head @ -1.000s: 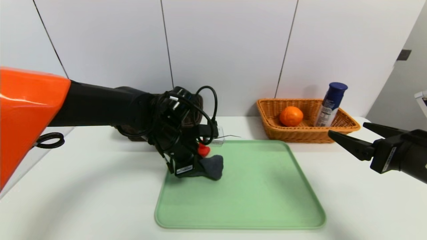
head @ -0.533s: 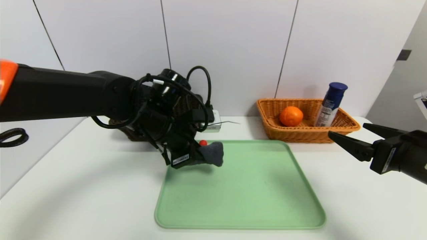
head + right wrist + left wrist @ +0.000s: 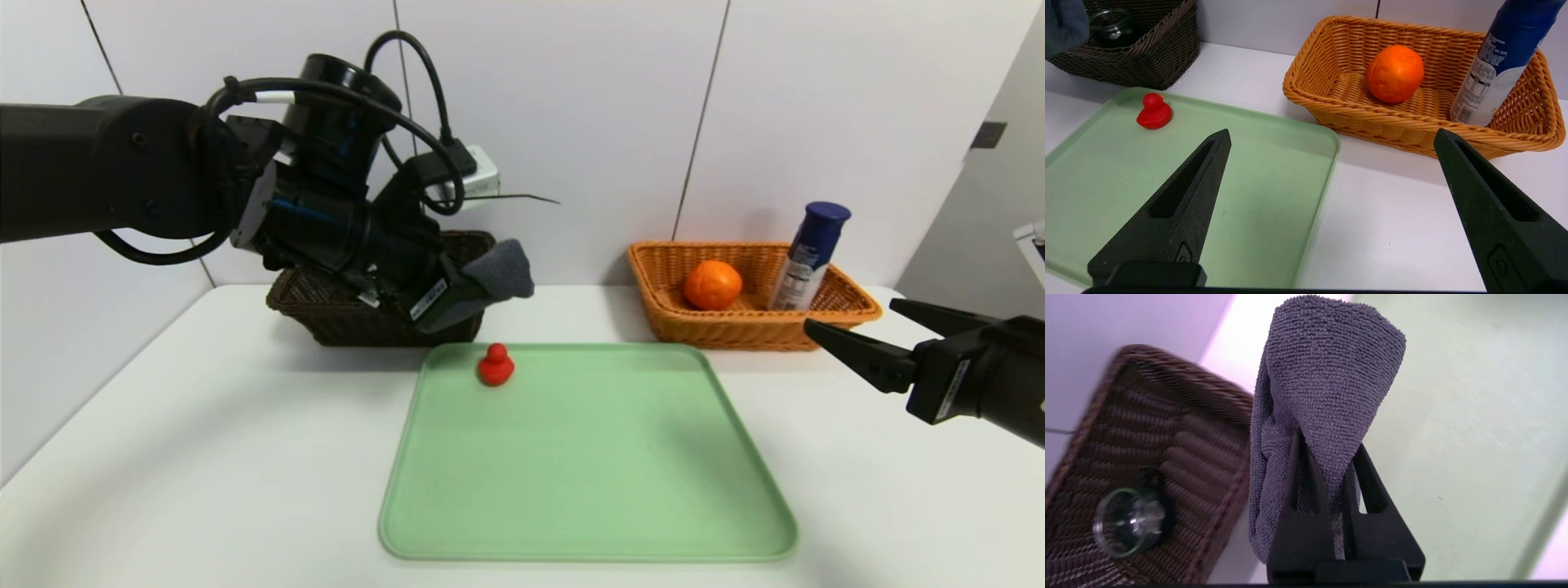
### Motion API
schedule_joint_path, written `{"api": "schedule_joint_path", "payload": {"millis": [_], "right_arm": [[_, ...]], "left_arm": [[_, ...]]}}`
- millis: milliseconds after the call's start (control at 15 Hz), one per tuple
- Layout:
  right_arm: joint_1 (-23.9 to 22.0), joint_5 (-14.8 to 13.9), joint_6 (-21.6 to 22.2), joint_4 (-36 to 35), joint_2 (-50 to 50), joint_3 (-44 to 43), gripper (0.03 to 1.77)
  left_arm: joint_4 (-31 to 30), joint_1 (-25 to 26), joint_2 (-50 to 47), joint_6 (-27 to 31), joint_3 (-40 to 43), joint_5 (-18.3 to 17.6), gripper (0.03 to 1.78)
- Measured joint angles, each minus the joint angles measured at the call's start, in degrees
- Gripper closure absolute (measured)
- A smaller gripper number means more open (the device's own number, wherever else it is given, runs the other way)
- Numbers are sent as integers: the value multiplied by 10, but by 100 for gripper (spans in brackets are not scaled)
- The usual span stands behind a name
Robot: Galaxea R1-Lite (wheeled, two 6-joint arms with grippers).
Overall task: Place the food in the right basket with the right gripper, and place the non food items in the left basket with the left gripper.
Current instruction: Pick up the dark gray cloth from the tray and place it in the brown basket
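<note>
Left of the smooth green tray (image 3: pixel 588 490), the left gripper (image 3: pixel 1327 457) pinches a nubby grey terry cloth (image 3: pixel 498 278) above the dark woven basket (image 3: pixel 326 314); both wrist views show a glass jar (image 3: pixel 1128 526) inside. A glossy red duck (image 3: pixel 495 365) sits on the tray's far-left corner. Right of the tray, the right gripper (image 3: pixel 853 327) hangs spread wide and empty near the orange wicker basket (image 3: pixel 735 327) holding a dimpled orange (image 3: pixel 713 284) and a blue-capped bottle (image 3: pixel 808 255).

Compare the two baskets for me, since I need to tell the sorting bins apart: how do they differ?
The left basket is dark brown; the right basket is light orange. The left basket holds a glass jar, while the right basket holds an orange and a blue-capped bottle. The left gripper holds a grey cloth by the left basket; nothing hovers over the right basket. Both are woven and stand against the wall.
</note>
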Motion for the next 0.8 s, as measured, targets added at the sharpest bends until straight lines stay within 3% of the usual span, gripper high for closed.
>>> {"api": "schedule_joint_path", "payload": {"millis": [533, 800], "right_arm": [[-3, -1, 0, 1, 4, -9, 9], [-9, -1, 0, 1, 9, -18, 9]], "left_arm": [[-148, 103, 40, -108, 1, 36, 168], [-208, 111, 83, -144, 0, 92, 168]]}}
